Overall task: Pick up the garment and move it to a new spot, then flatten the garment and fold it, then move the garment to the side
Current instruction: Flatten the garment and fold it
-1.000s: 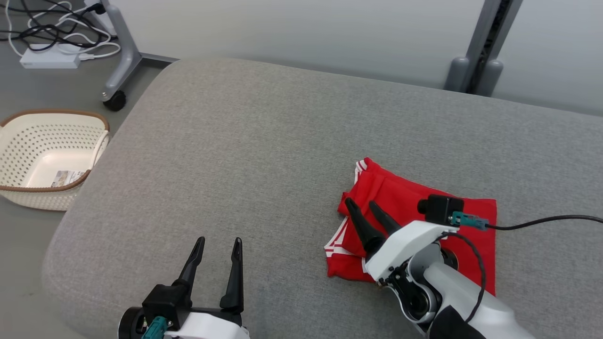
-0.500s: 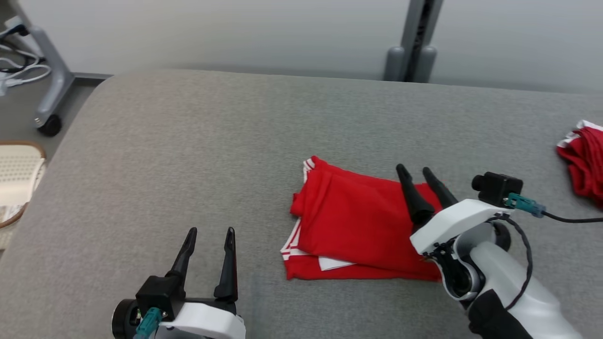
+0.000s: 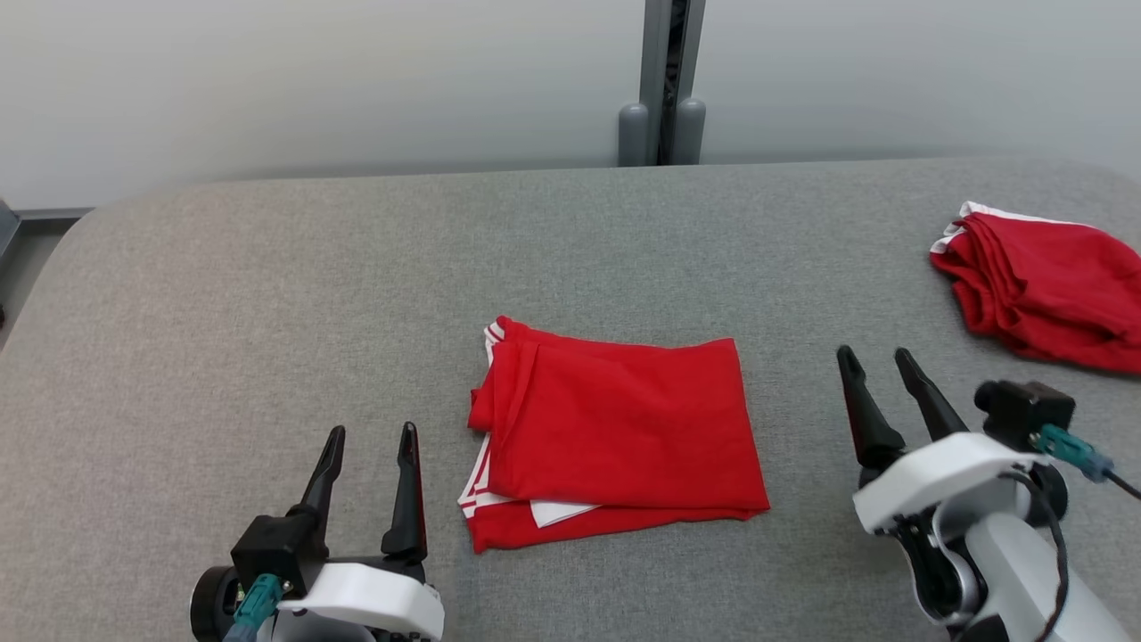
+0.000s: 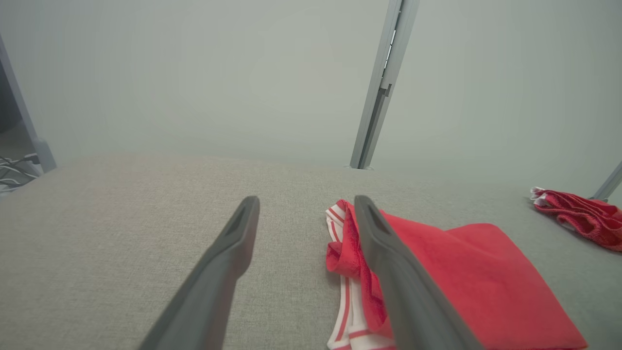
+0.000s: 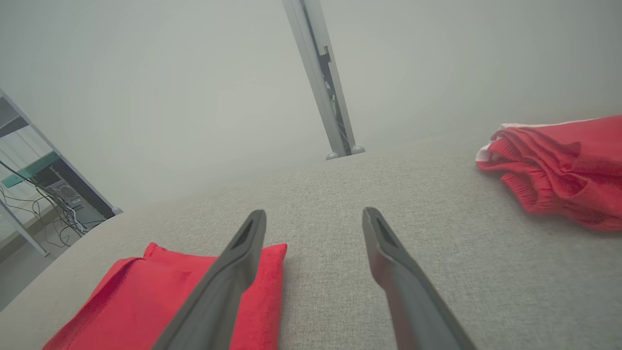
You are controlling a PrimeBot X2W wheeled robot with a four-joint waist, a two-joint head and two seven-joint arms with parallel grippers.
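We note folded red garment [image 3: 615,428] at frame centre on table [image 3: 267,267]; left gripper [image 3: 372,431] lower left, right gripper [image 3: 872,353] lower right, both wide, empty.

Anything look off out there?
The folded garment has a white layer poking out at its near-left corner, so the fold is uneven. A second red garment lies bunched at the far right.
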